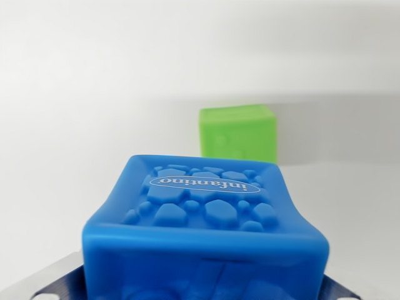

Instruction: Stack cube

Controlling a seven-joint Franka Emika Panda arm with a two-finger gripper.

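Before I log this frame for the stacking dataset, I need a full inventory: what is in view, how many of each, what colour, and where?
blue cube: 1, blue, soft-looking with a raised pebble pattern and the word "infantino" on its upper face; fills the lower centre of the wrist view, its sides bowed inward between the gripper fingers.
green cube: 1, bright green; stands on the surface behind the blue cube, slightly toward the wrist view's right, apart from it.
surface: 1, white, plain; runs across the whole background.
gripper fingers: 2 partly visible, metallic grey with dark pads; at the bottom left and bottom right corners, pressed against the blue cube's sides.
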